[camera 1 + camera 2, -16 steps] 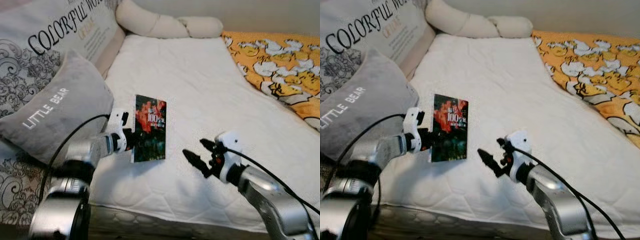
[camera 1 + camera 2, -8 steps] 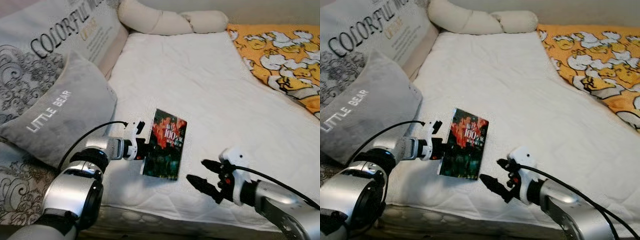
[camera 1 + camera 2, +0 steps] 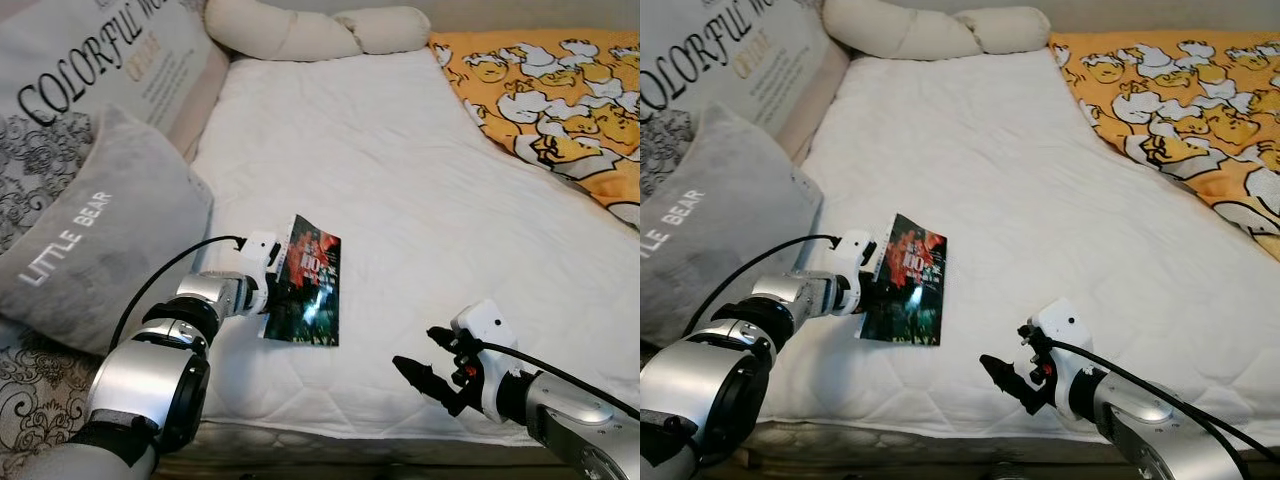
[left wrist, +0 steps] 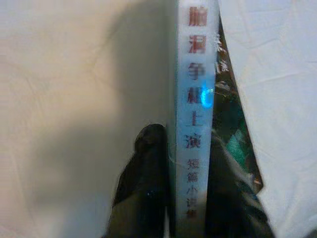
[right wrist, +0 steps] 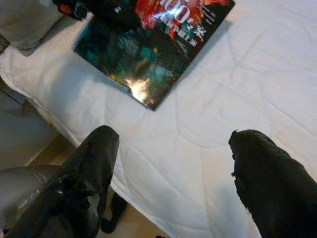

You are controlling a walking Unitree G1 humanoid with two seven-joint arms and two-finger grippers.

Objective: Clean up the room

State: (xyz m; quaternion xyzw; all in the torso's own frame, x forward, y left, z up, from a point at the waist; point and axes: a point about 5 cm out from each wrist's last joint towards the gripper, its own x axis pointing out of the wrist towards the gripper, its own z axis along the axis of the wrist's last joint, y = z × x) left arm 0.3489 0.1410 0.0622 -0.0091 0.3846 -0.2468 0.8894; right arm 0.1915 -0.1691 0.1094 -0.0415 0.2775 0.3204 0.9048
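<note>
Your left gripper (image 3: 272,283) has the book (image 3: 307,283) pinched by its spine: in the left wrist view the two fingers (image 4: 143,173) sit one on each side of the pale spine, closed tight against it. The book hangs out past the fingertips, tilted with its cover facing up, its far edge low over the mattress (image 3: 400,170) near the bed's front edge. You cannot tell whether that edge touches the sheet.

Your right gripper (image 3: 430,378) holds nothing, its fingers spread wide, and it hovers over the mattress well to the right of the book.

A spine grip lets the pages sag and swing, so move the left arm slowly as you lower the book. Set the book down on the sheet and let go; until then the low edge may drag and twist in the fingers. If it starts to slip, bring the right gripper across under the free edge to steady it. The grey pillow (image 3: 90,240) lies just behind your left forearm; keep the elbow from pushing into it as you pull back.
</note>
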